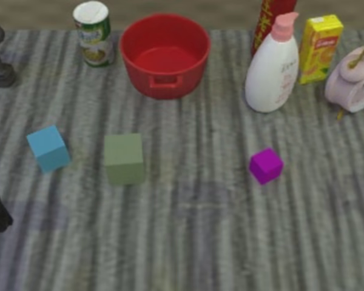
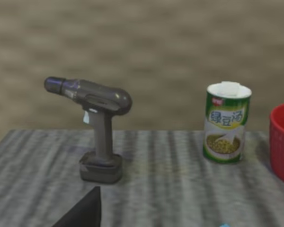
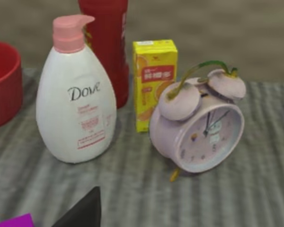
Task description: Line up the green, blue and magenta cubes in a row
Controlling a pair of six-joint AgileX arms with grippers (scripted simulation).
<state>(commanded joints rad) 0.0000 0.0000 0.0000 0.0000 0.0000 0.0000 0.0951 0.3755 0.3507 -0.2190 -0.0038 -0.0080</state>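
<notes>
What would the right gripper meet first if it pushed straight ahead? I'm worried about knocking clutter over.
Probably the white lotion bottle: in the right wrist view it stands ahead of the right gripper's dark fingertip, with the pink alarm clock off to one side. Depth is unclear.

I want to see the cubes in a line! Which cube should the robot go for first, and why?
Probably the right gripper should reach down to the magenta cube. It sits apart on the right, while the blue cube and green cube already sit close together on the left.
</notes>
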